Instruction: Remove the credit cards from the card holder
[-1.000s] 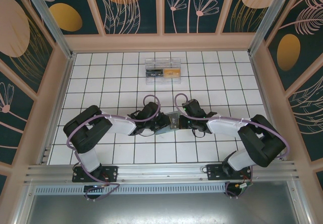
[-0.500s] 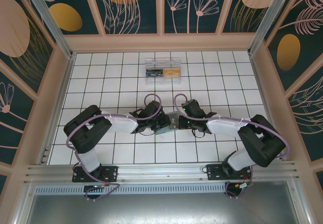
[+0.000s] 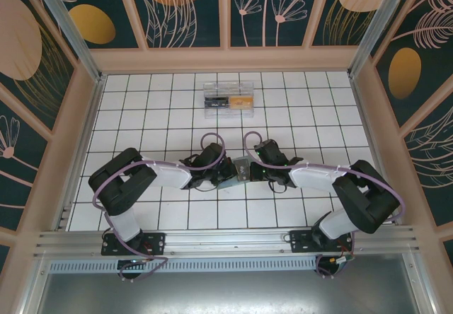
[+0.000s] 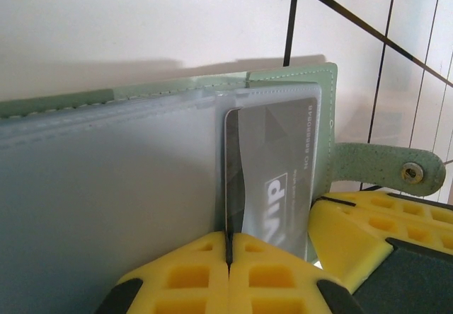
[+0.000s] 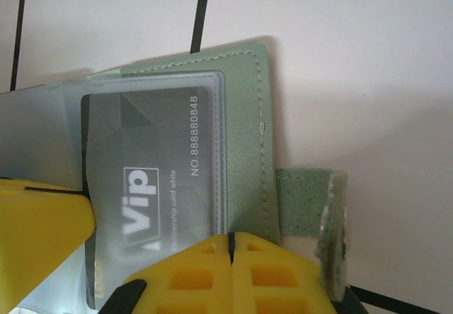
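Left gripper (image 4: 228,247) pinches a grey credit card (image 4: 272,165) between shut jaws as right gripper (image 5: 231,247), also shut, clamps the card holder (image 5: 244,116); next, a steady pull.

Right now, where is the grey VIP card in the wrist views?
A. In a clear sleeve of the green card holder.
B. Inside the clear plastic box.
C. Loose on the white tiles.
A: the grey VIP card lies behind a stitched clear sleeve of the open green card holder.
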Controlling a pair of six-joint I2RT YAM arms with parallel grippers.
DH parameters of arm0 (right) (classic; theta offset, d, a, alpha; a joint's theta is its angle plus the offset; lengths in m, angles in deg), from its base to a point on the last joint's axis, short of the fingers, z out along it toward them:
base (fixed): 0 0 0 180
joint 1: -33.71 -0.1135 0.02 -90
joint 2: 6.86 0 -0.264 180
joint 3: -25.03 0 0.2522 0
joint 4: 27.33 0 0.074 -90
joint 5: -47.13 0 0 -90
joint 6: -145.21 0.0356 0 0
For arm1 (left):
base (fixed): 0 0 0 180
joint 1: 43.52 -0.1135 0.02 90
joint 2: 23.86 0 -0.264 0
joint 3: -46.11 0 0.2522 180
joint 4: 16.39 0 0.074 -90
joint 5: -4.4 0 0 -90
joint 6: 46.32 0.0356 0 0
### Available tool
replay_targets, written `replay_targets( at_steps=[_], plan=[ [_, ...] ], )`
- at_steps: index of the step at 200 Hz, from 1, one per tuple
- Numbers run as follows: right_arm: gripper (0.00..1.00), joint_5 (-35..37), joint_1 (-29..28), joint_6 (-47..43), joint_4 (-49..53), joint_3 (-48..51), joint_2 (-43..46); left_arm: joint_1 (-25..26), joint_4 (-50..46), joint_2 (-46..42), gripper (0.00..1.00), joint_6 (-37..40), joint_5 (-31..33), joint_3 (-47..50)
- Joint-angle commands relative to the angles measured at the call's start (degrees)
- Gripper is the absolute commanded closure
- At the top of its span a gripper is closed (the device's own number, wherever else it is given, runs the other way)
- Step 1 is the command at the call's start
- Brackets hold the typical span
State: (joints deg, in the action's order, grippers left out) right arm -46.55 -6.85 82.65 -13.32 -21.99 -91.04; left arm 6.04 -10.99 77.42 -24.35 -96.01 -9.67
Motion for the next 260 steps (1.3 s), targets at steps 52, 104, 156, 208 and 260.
replay_targets(
  at_steps=[52,104,156,208,260],
  plan=[
    [1.00,-0.45,-0.49,1.54,1.04,-0.67,-2.83,0.36,-3.73,-2.29,1.00,-0.68,1.76,2.86],
    [1.00,0.01,0.04,2.14,2.03,-0.58,-3.06,0.26,-4.63,-4.18,1.00,-0.67,2.69,4.29],
    [1.00,-0.09,0.03,2.34,2.08,-0.67,-3.03,-0.06,-5.67,-7.00,1.00,-0.70,3.56,6.14],
    [1.00,0.08,0.04,2.22,2.46,-0.76,-2.98,-0.38,-6.98,-10.07,1.00,-0.61,4.76,8.07],
    [1.00,-0.18,-0.27,1.93,2.23,-0.98,-2.55,-0.70,-4.72,-11.53,1.00,0.33,3.14,8.20]
  ],
)
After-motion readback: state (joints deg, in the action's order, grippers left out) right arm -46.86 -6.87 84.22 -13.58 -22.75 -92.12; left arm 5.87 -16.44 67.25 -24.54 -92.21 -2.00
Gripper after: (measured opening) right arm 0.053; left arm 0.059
